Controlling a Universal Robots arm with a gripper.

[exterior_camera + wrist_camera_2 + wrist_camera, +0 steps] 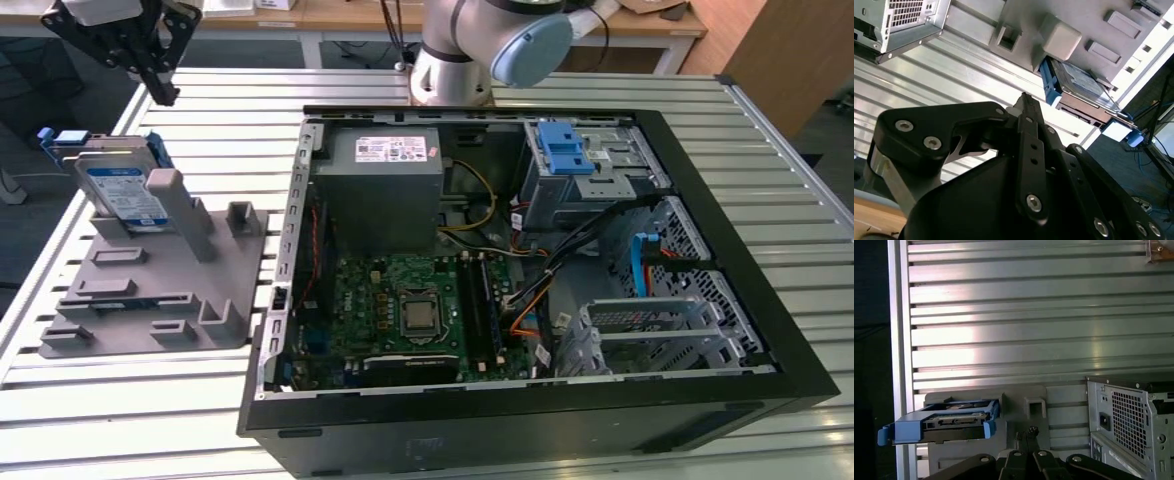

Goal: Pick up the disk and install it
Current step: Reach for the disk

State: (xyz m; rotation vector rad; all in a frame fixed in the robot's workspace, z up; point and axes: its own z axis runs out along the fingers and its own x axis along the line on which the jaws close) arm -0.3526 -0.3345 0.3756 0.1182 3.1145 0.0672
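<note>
While the black two-finger gripper (164,93) hangs above and apart from it, fingers pressed together on nothing, the flat silver hard disk in its bright blue plastic carrier (120,190) stands on edge in the grey moulded holder (134,300) — likely rigid, dense and shock-sensitive. Best gripped by the blue frame's sides, not the label face.

We see open air above the disk (118,195), which leans in its grey holder (147,290); an upright post (171,200) of the holder stands against its face. Bare tabletop (220,115) lies between gripper (166,95) and disk. The open computer case (534,440) walls off the exterior view's right.
</note>
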